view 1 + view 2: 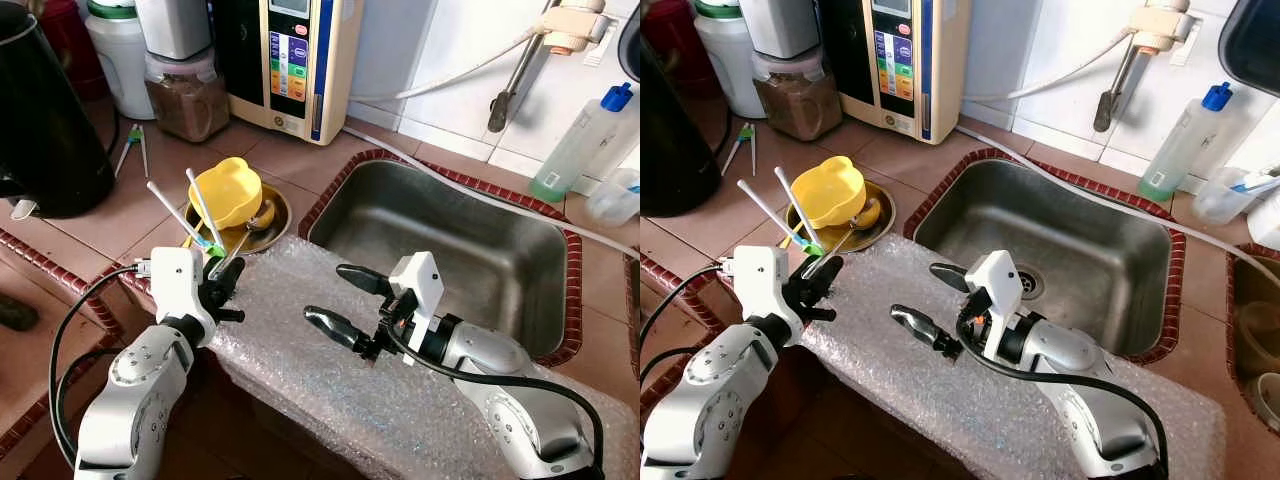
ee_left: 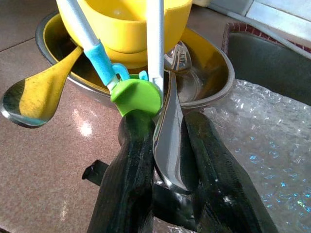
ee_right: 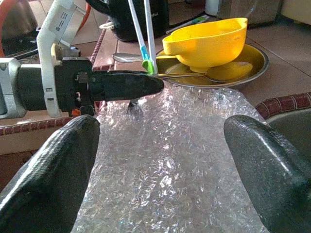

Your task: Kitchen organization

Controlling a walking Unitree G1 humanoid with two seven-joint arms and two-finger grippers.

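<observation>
My left gripper (image 1: 222,275) is shut on the handle of a metal spoon (image 2: 170,141), at the left edge of the bubble wrap (image 1: 330,390). The spoon's bowl reaches into the steel dish (image 1: 266,231), under the yellow bowl (image 1: 225,190). White training chopsticks with a green and blue joint (image 2: 136,94) stick up from that fingertip; whether they are also pinched, I cannot tell. A second spoon (image 2: 29,102) leans over the dish's rim. My right gripper (image 1: 328,293) hovers open over the bubble wrap, pointing toward the left gripper, with nothing between its fingers.
The steel sink (image 1: 450,240) lies behind the bubble wrap. A black kettle (image 1: 45,120) stands at the far left. A jar of brown powder (image 1: 187,100) and a water purifier (image 1: 290,60) stand at the back. A blue-capped bottle (image 1: 580,140) stands beyond the sink.
</observation>
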